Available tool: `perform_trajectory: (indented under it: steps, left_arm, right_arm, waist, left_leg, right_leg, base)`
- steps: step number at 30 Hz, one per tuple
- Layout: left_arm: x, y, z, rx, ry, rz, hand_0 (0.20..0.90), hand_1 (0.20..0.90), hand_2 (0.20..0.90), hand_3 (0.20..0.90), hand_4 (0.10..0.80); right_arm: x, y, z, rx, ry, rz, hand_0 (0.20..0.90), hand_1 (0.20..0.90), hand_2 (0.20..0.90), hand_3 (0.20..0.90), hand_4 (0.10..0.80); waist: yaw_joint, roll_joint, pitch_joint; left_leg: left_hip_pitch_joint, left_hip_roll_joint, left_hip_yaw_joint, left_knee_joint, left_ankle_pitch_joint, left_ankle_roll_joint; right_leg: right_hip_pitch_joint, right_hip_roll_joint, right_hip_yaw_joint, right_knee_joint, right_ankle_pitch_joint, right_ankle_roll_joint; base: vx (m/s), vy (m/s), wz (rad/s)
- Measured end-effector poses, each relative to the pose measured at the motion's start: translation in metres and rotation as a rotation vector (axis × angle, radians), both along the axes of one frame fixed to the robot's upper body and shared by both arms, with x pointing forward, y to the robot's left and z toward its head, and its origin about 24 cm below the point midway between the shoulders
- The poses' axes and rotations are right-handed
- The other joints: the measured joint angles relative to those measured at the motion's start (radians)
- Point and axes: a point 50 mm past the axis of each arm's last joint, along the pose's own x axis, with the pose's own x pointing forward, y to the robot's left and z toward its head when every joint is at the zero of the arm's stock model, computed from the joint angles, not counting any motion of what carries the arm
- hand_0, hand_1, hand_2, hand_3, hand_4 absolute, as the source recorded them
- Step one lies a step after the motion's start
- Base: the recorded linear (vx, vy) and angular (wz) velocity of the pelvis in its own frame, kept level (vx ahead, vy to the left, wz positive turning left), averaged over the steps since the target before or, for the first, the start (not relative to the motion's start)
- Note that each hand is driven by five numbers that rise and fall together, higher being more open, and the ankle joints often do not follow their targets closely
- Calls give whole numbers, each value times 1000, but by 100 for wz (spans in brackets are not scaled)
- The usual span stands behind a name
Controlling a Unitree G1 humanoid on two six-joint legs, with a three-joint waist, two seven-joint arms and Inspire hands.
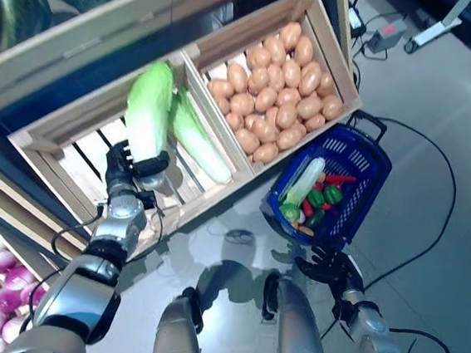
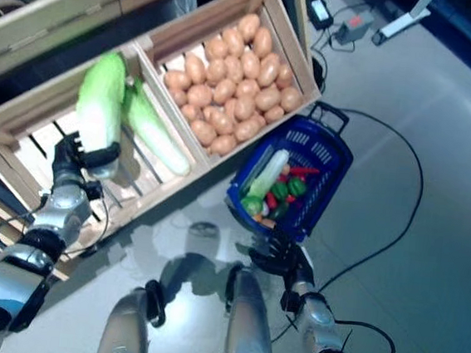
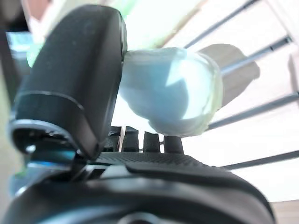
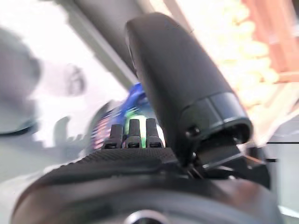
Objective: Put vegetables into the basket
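Left eye view: cabbage lifted for the basket
Your left hand (image 1: 124, 168) pinches the cabbage (image 1: 148, 114) by its base above the crate (image 1: 72, 140); your right hand (image 1: 327, 265), fingers relaxed, waits beside the basket (image 1: 361, 168).

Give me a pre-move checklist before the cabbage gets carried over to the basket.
1. Grip: left robot hand is closed round the base of the napa cabbage; the left wrist view shows thumb and fingers on it. Ok.
2. Lift clearance: cabbage stands upright above the slatted crate; whether its base is clear of the slats, cannot tell.
3. Second cabbage lies in the crate close beside the held one; contact, cannot tell.
4. Blue basket sits on the floor, upright, open-topped. Ok.
5. Basket room: vegetables fill the near end, far end bare. Ok.
6. Right robot hand holds nothing, near the basket's end; may obstruct.
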Motion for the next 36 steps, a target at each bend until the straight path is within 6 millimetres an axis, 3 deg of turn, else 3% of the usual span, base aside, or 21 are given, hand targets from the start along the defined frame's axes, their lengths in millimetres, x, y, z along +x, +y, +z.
perform_trajectory:
  steps: [2,3,5,10,17,21,29,36]
  left_arm:
    - [-12,-9,-19,-77,4,-8,300,300,300,300,400]
    - [-23,-21,-38,-126,23,-21,300,300,300,300,400]
    - [-37,-35,-57,-171,51,-41,300,300,300,300,400]
    - [-59,-67,-79,-240,66,-90,300,300,300,300,400]
    - [-68,-88,-62,-180,-35,-186,300,300,300,300,400]
    - [-66,-89,-41,-127,-141,-226,300,300,300,300,400]
    - [-64,-106,-23,-76,-216,-362,300,300,300,300,400]
    - [-69,-130,-12,28,-246,-608,300,300,300,300,400]
  right_arm:
    - [-3,2,0,31,1,-37,900,900,900,900,800]
    - [-11,0,-4,32,15,-65,900,900,900,900,800]
    - [-21,1,-8,42,32,-92,900,900,900,900,800]
    - [-22,17,6,98,-35,-96,900,900,900,900,800]
    - [-10,37,36,205,-181,-45,900,900,900,900,800]
    - [-8,46,41,420,-207,88,900,900,900,900,800]
    - [6,49,62,451,-282,167,900,900,900,900,800]
    - [19,53,76,435,-291,221,900,900,900,900,800]
  waist:
    - [1,15,-17]
    - [5,35,-88]
    - [8,55,-148]
    - [5,66,-228]
    - [35,56,-278]
    - [61,45,-313]
    - [89,31,-344]
    - [102,19,-351]
  left_leg:
    - [99,-10,12,-103,35,-3]
    - [125,-13,17,-171,52,-4]
    - [214,-19,25,-280,92,-5]
    - [341,-37,29,-456,155,2]
    - [405,-62,27,-578,212,28]
    - [406,-79,22,-593,220,37]
    - [405,-83,0,-594,226,37]
    - [402,-83,-6,-594,232,36]
  right_leg:
    - [82,7,-11,-75,23,5]
    - [106,14,-20,-126,31,10]
    - [185,28,-35,-208,56,16]
    - [303,46,-54,-356,106,40]
    - [431,64,-63,-612,240,72]
    - [476,61,-71,-716,296,80]
    - [495,61,-91,-734,308,81]
    - [496,61,-93,-734,309,79]
  base:
    - [147,-6,-5]
    - [103,-12,7]
    - [96,-13,6]
    - [39,-1,4]
    - [2,-5,3]
    - [-21,-22,5]
    - [7,-35,8]
    - [-5,-47,2]
